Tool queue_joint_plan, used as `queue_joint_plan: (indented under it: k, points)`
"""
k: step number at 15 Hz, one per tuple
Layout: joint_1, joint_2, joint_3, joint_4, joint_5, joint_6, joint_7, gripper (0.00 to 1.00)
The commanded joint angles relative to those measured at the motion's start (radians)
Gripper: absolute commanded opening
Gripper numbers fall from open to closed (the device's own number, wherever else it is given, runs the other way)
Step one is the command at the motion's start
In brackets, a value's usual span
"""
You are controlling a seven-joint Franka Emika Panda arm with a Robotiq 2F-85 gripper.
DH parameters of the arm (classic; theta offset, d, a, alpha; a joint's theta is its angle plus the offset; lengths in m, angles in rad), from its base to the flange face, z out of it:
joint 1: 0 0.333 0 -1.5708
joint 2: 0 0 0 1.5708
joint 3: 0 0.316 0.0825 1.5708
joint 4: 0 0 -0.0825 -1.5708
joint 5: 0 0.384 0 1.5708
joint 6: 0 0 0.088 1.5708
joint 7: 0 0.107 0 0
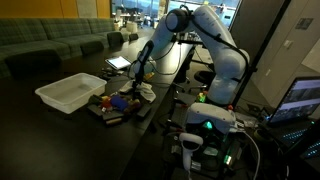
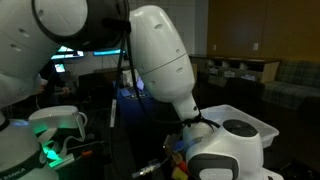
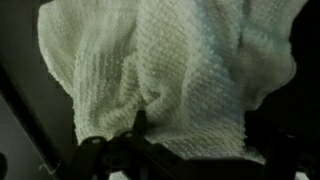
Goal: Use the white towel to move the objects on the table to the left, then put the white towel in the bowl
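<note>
One view, the wrist's, shows the white towel bunched at the open gripper; in both exterior views the white bin sits near the tabletop's edge, the towel mostly hidden.

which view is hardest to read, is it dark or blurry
In an exterior view the room is dim, only the white rectangular plastic tub and the white robot arm stand out; in an exterior view that arm looms close and blocks most of the scene, beside a glowing green light; the wrist view is soft, the white knitted towel fills it, the claw a dark silhouette.
</note>
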Motion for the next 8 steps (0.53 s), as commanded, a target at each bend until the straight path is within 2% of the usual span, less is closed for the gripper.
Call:
queue_joint_plan:
  k: [1,3,4,5,6,8]
  points:
    - [-0.015,0.053,0.004,0.072,-0.033,-0.027,0.036,1.0]
    - [-0.021,0.056,0.007,0.077,-0.036,-0.045,0.03,0.98]
    - [-0.019,0.057,0.004,0.082,-0.036,-0.053,0.033,0.9]
    - [-0.019,0.054,0.001,0.081,-0.037,-0.066,0.03,0.74]
    - [-0.02,0.051,0.001,0.083,-0.037,-0.08,0.028,0.71]
    - [-0.02,0.048,-0.004,0.084,-0.04,-0.093,0.026,0.54]
